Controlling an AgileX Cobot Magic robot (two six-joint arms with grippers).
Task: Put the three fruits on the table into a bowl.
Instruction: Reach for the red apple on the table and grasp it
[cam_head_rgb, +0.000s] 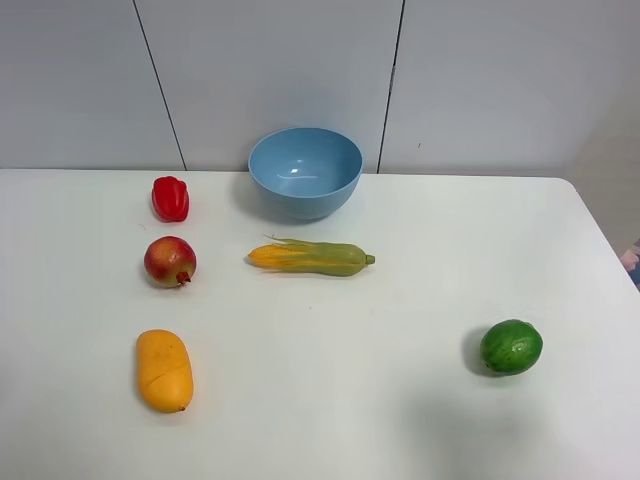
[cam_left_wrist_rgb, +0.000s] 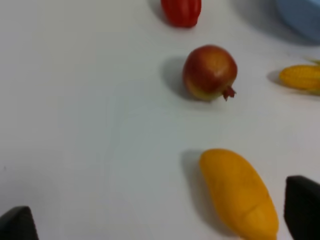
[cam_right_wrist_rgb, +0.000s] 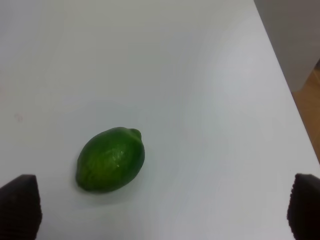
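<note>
The light-blue bowl (cam_head_rgb: 305, 171) stands at the back middle of the white table (cam_head_rgb: 420, 260). The red-yellow pomegranate (cam_head_rgb: 170, 261) lies at the left, and the orange mango (cam_head_rgb: 164, 370) lies in front of it. The dark-green lime (cam_head_rgb: 511, 347) lies at the front right. My left gripper (cam_left_wrist_rgb: 160, 220) is open and empty, short of the mango (cam_left_wrist_rgb: 238, 192), with the pomegranate (cam_left_wrist_rgb: 209, 72) farther off. My right gripper (cam_right_wrist_rgb: 162, 207) is open and empty, short of the lime (cam_right_wrist_rgb: 111, 159). Neither gripper shows in the exterior view.
A red bell pepper (cam_head_rgb: 171, 198) lies left of the bowl, behind the pomegranate. A yellow-green corn cob (cam_head_rgb: 312, 258) lies in front of the bowl. The table's right edge (cam_right_wrist_rgb: 285, 85) runs well to the right of the lime. A grey wall stands behind the table.
</note>
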